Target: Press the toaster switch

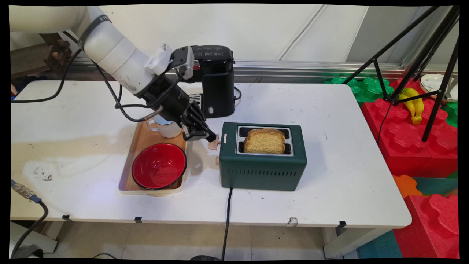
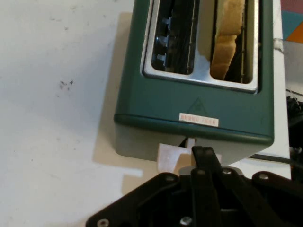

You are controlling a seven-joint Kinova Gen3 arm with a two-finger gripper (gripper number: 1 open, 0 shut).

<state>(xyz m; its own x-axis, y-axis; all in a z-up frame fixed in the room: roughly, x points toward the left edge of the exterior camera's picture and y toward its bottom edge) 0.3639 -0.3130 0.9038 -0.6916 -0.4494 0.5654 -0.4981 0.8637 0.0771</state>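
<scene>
A dark green two-slot toaster (image 1: 262,161) (image 2: 199,104) stands mid-table with a slice of bread (image 1: 264,141) (image 2: 227,42) sticking up out of one slot; the other slot is empty. Its pale wooden lever (image 1: 213,143) (image 2: 170,158) juts from the left end near the top. My black gripper (image 1: 210,138) (image 2: 203,153) is shut, fingers pressed together, with the tip resting on top of that lever. A small round knob (image 1: 217,160) sits lower on the same end.
Left of the toaster a wooden tray (image 1: 141,143) carries a red bowl (image 1: 159,165) and a white mug (image 1: 166,128) under my wrist. A black coffee machine (image 1: 216,80) stands behind. The toaster's cord (image 1: 228,220) hangs over the front edge. A tripod (image 1: 432,73) and red foam blocks (image 1: 410,139) lie right.
</scene>
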